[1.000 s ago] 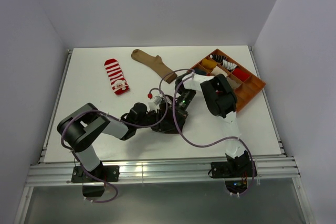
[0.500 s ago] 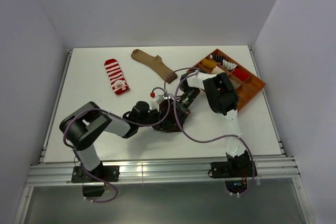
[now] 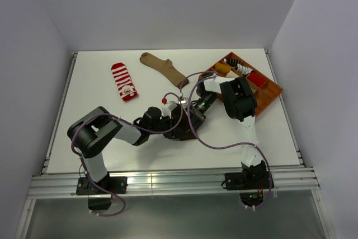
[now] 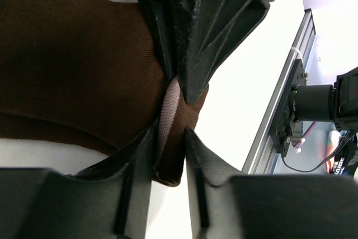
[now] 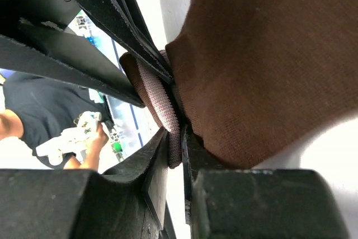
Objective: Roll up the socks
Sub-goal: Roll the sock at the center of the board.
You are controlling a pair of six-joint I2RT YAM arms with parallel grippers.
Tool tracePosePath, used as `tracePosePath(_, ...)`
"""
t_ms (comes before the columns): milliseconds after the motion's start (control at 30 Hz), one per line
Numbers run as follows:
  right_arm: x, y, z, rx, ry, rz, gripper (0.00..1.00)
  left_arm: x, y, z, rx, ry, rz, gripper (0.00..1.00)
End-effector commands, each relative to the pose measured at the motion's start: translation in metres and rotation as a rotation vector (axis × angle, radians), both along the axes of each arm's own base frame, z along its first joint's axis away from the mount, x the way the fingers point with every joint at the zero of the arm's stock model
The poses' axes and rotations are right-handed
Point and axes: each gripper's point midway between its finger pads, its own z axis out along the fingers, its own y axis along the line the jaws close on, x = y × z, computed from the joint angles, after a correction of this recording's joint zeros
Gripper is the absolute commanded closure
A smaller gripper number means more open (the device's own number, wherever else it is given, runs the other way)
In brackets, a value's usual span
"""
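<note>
A dark brown sock [image 4: 72, 71] fills the left wrist view, and its pinkish striped cuff [image 4: 168, 104] is pinched between the fingers of my left gripper [image 4: 170, 134]. My right gripper [image 5: 175, 137] is shut on the same cuff [image 5: 159, 102], with the sock's brown body [image 5: 268, 65] beside it. In the top view both grippers, left [image 3: 178, 122] and right [image 3: 193, 116], meet tip to tip at the table's middle and hide that sock. A red-and-white striped sock [image 3: 124, 81] and a tan sock [image 3: 164, 68] lie flat at the back.
An orange compartment tray [image 3: 272, 94] holding several rolled socks stands at the back right, close to the right arm's elbow [image 3: 238, 98]. A purple cable [image 3: 215, 145] loops over the table in front of the grippers. White walls close in the table.
The right gripper, still meeting the left on the brown sock, has shifted a little right and toward the back. The right arm's elbow has moved toward the tray. The left jaws have narrowed slightly.
</note>
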Motion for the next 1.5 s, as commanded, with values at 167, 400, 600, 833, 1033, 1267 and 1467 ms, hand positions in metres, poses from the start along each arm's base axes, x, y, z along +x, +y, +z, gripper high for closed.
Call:
tracePosePath(167, 0.000, -0.011, -0.004, -0.066, -0.008, -0.013, 0.81, -0.008, 0.003, -0.021, 0.051, 0.081, 0.005, 0.88)
tracePosePath(400, 0.010, -0.011, 0.000, -0.097, -0.132, -0.040, 0.75, -0.018, 0.011, -0.040, 0.072, 0.144, 0.023, 1.00)
tracePosePath(600, 0.021, -0.012, 0.004, -0.116, -0.236, -0.063, 0.68, -0.025, 0.018, -0.053, 0.103, 0.193, 0.036, 1.00)
tracePosePath(833, 0.034, -0.011, 0.013, -0.115, -0.344, -0.093, 0.64, -0.034, 0.024, -0.064, 0.123, 0.239, 0.033, 1.00)
tracePosePath(1033, 0.052, -0.017, 0.022, -0.142, -0.510, -0.126, 0.61, -0.041, 0.026, -0.068, 0.130, 0.270, 0.020, 1.00)
tracePosePath(1267, 0.065, -0.024, 0.037, -0.138, -0.717, -0.147, 0.58, -0.050, 0.037, -0.075, 0.154, 0.316, 0.013, 1.00)
tracePosePath(1467, 0.048, -0.027, 0.037, -0.113, -0.890, -0.050, 0.53, -0.057, 0.046, -0.079, 0.133, 0.399, 0.004, 1.00)
